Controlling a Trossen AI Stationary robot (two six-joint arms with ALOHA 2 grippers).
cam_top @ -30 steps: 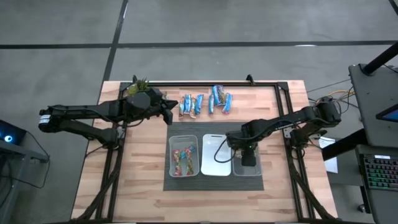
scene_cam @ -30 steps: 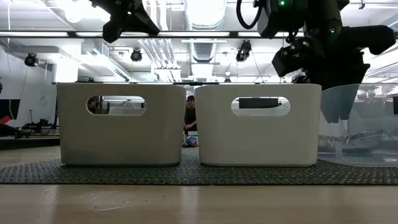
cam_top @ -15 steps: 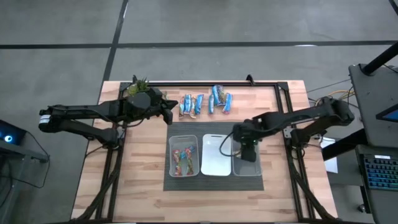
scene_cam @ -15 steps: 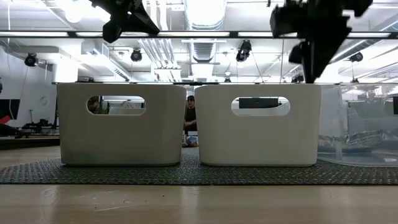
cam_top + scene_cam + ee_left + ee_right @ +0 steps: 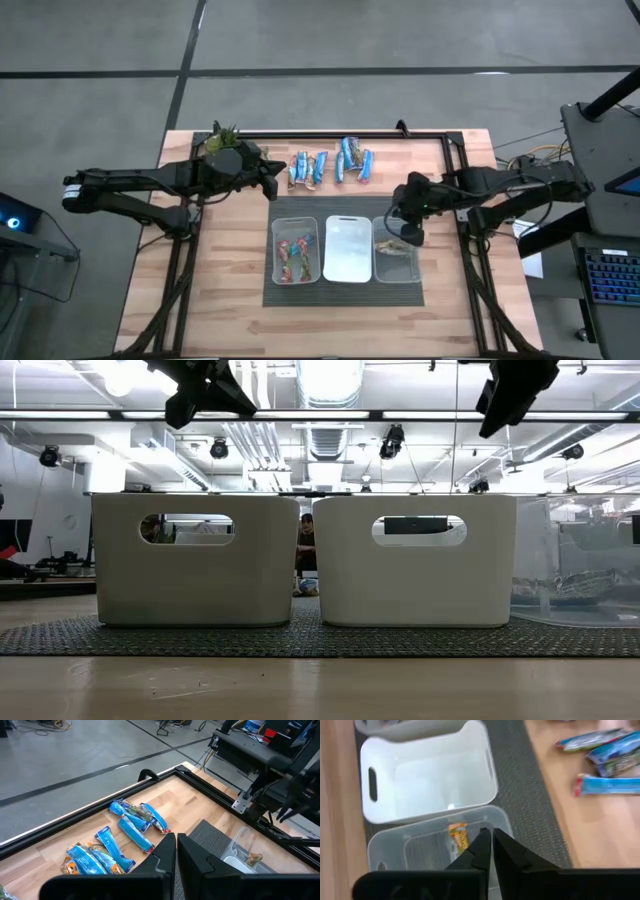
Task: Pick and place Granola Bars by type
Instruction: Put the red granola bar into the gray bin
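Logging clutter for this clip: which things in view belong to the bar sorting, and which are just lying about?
Belongs to the job:
- blue granola bars on the wood
- sorted bars in the left bin
- tan bar in the clear bin
- empty white bin
- right gripper, shut, above the clear bin

Lying about:
- green plant
- keyboard

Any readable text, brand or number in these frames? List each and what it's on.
None readable.
Granola bars on the table: wrapper print too blurred to read.
Bars in the left bin: too small to read.
Tan bar in the clear bin: print blurred.
Bins: no labels visible.
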